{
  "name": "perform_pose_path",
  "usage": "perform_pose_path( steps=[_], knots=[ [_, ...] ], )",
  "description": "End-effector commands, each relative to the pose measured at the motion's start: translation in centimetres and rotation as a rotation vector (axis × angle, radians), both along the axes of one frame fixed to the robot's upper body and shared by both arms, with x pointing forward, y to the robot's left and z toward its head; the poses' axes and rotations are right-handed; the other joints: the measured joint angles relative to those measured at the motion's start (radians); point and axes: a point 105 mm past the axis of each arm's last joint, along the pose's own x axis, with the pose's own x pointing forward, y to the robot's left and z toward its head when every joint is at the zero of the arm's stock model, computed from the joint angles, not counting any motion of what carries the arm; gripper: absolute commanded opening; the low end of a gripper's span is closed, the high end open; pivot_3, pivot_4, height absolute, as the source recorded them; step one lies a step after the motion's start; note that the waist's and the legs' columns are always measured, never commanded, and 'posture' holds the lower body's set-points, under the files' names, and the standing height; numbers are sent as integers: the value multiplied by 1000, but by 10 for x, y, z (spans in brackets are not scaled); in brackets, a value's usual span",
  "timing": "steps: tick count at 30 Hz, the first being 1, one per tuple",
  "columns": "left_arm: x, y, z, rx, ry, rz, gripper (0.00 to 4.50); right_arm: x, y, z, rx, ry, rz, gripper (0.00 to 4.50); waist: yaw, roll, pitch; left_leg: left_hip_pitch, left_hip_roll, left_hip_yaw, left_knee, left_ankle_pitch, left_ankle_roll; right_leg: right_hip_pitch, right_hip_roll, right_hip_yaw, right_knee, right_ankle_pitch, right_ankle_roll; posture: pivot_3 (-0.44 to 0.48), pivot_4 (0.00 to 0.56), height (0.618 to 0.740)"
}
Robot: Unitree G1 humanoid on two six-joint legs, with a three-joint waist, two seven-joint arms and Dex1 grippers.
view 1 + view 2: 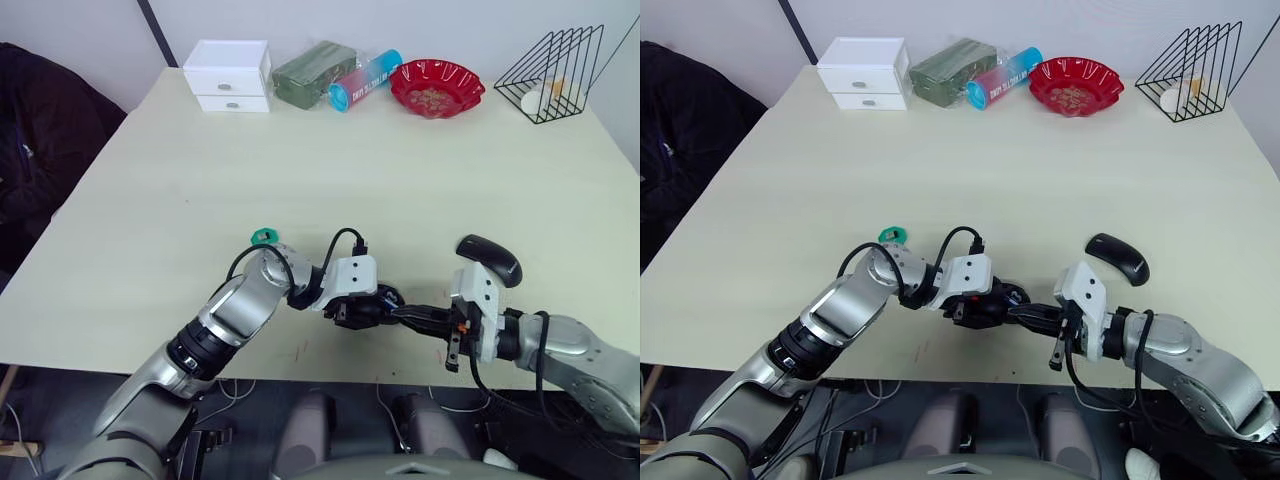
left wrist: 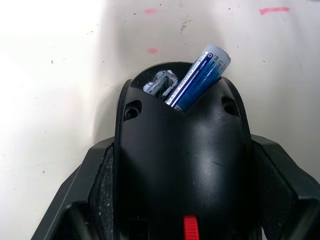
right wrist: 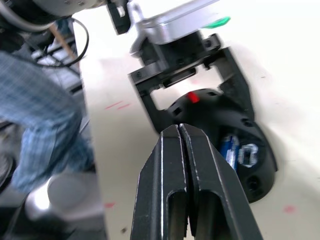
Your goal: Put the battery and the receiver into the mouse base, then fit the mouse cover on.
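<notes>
My left gripper (image 1: 372, 305) is partly open around the black mouse base (image 2: 180, 150), holding it by its sides near the table's front edge. A red tab shows on the base. The blue and white battery (image 2: 197, 75) sits tilted in the open recess, one end sticking up. Beside it lies a small grey part (image 2: 161, 82); I cannot tell whether it is the receiver. My right gripper (image 3: 179, 131) is shut with nothing between its fingers, its tip right at the base next to the battery (image 3: 229, 150). The glossy mouse cover (image 1: 490, 258) lies on the table beyond my right wrist.
A green disc (image 1: 262, 237) lies by my left forearm. Along the far edge stand a white drawer box (image 1: 229, 75), a green pack (image 1: 314, 72), a blue and red tube (image 1: 364, 80), a red bowl (image 1: 436, 86) and a wire rack (image 1: 553, 75).
</notes>
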Motion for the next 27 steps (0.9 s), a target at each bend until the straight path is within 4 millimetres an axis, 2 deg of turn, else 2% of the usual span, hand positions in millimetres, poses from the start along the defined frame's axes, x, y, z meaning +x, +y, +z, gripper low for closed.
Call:
perform_pose_path(
  steps=[1,7,27],
  knots=[
    [2,7,-16,51,31,45,2931,0,3,9,39,-142,47,37,0,0,0,0,0,0,0,0,0,0,0,0,0,0,0,0,150,740],
    [1,8,-17,56,34,42,2931,7,2,-2,-1,-256,60,37,0,0,0,0,0,0,0,0,0,0,0,0,0,0,0,0,150,740],
    [1,7,-16,56,34,44,2931,12,1,-25,45,-240,28,37,0,1,0,10,0,2,-1,0,0,8,0,2,1,0,0,0,150,740]
  ],
)
